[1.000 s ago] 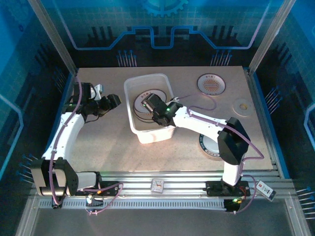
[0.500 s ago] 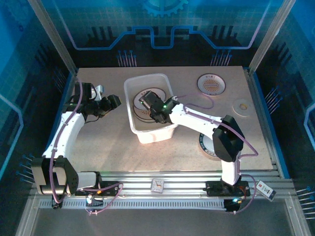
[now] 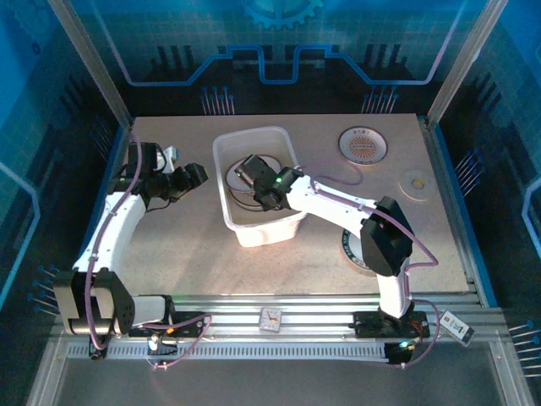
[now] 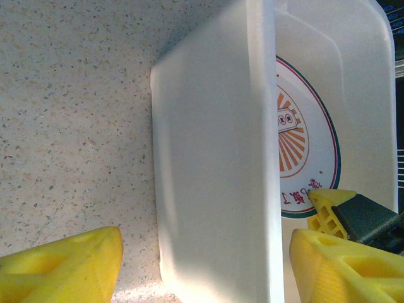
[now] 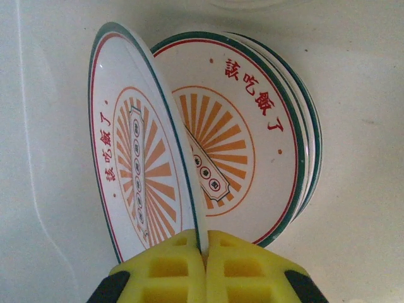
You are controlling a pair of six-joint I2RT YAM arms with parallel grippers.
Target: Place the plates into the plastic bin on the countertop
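The right claw (image 5: 202,243) pinches a sunburst plate (image 5: 136,158) on edge inside the plastic bin (image 3: 254,139).
Its yellow fingers are pressed together on the plate's rim. The plate stands tilted over a stack of plates (image 5: 252,126), green-rimmed with red lettering, that lies on the bin floor. The left claw (image 4: 202,265) hangs spread and holds nothing, just beside the bin's outer left wall over the speckled desk (image 3: 186,245). A lone plate (image 3: 363,144) lies on the desk to the right of the bin, well apart from it.

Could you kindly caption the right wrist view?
Right pincer grips a sunburst plate by its rim above stacked plates in the bin.
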